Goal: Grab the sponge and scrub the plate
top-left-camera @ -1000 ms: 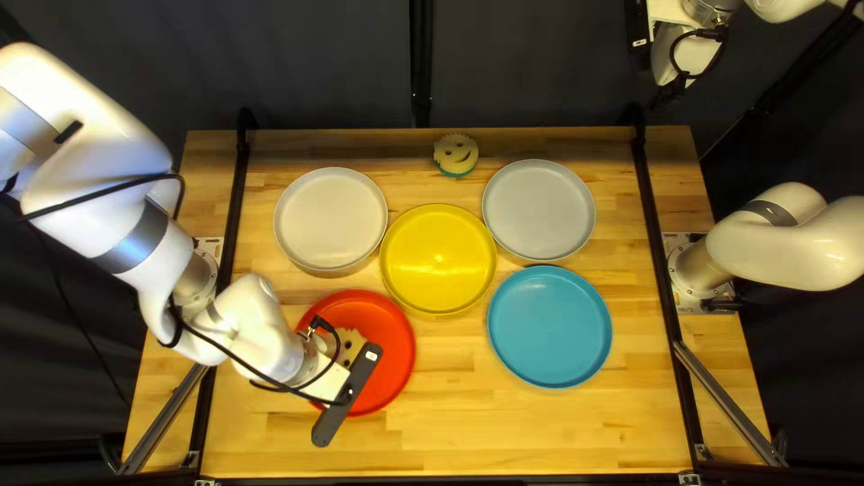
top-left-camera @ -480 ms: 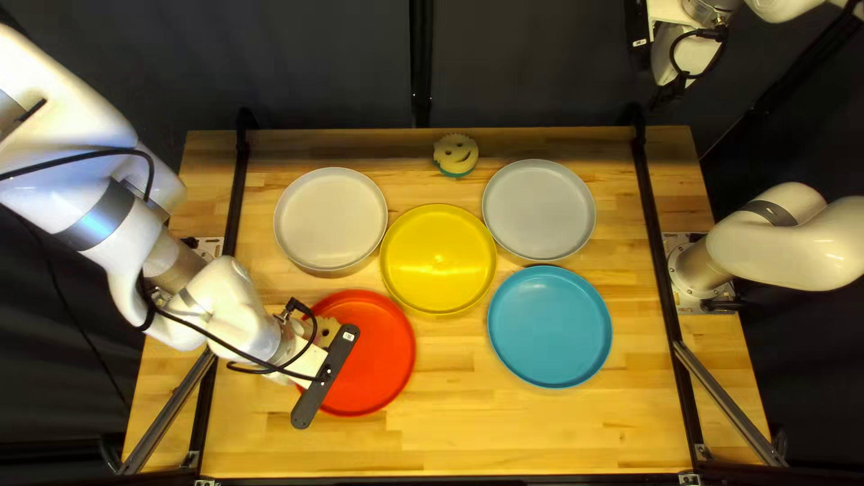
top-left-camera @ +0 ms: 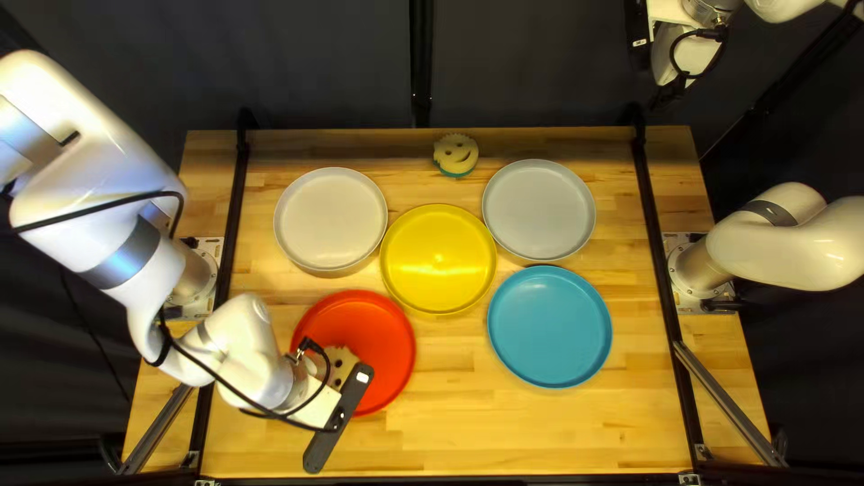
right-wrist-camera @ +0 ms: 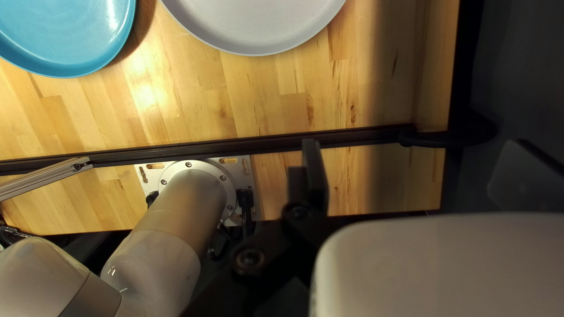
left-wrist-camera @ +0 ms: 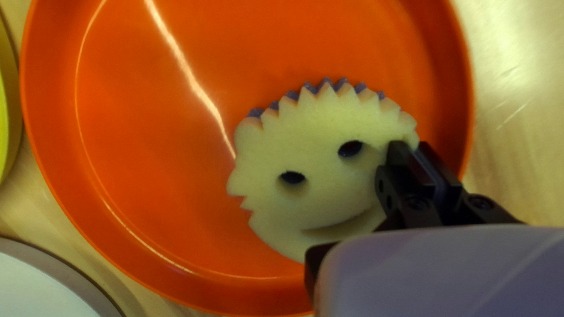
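- Left gripper (left-wrist-camera: 411, 147) is clamped on the smiley sponge (left-wrist-camera: 317, 170), over the near part of the red plate (top-left-camera: 387, 342). Fingers pinch one side of the sponge only; presumably that leaves the dark underside free to rub.
- Sponge sits inside the red plate's rim, printed face up. Scrub looks like the step in hand. Can't read contact pressure; side grip could let the sponge pivot or fold if pushed hard.
- Hidden: in top left view the black gripper bar (top-left-camera: 337, 418) and wrist cover the fingers and part of the red plate's near rim. In left wrist view the fingers and pale mount cover the sponge's gripped side, so pinch depth is unclear.
- Blue plate (top-left-camera: 549, 327): right of the red plate, well apart. Probably a spare, out of the scrub path.
- Yellow plate (top-left-camera: 438, 259): just beyond the red plate, toward its right. Little room there; a wide stroke could nudge it.
- Off-white plate (top-left-camera: 331, 219): straight beyond the red plate. Extra edge shows under its near side; can't tell if stacked.
- Grey plate (top-left-camera: 538, 210): beyond and right of the red plate; cut off in right wrist view.
- Second sponge (top-left-camera: 455, 155): far beyond the red plate, ungripped.
- Right gripper (right-wrist-camera: 414, 144): farthest from the red plate, spread apart with nothing held, likely parked. One finger nearly vanishes against the dark curtain.
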Robot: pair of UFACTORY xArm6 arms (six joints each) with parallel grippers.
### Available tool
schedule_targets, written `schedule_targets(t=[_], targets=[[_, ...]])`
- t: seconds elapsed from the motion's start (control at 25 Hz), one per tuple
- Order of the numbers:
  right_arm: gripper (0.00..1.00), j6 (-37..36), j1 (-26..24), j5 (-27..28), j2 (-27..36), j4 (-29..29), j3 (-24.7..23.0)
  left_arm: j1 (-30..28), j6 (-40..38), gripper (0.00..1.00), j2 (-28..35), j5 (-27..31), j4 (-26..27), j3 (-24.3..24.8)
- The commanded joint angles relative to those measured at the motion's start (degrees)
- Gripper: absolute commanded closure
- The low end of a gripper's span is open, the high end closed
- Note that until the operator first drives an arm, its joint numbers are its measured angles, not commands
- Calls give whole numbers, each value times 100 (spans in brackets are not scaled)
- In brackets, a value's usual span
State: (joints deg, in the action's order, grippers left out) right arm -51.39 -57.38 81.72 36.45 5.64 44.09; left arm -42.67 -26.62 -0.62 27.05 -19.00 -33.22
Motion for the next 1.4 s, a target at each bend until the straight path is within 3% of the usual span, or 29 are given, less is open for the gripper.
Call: schedule_targets(t=[0.04,0.32,0.56,0.76,1.2,1.4], targets=[[0,0,0,0,0,0,0,80,54,100,159,-29,-31,192],[0,0,0,0,0,0,0,896,998,100,756,-398,233,1047],[0,0,0,0,0,0,0,1415,1574,100,960,-538,399,1246],[0,0,0,0,0,0,0,1225,1376,100,869,-424,334,1029],[0,0,0,0,0,0,0,290,408,100,-118,-261,-79,-17],[0,0,0,0,0,0,0,304,443,100,-133,-288,-106,21]])
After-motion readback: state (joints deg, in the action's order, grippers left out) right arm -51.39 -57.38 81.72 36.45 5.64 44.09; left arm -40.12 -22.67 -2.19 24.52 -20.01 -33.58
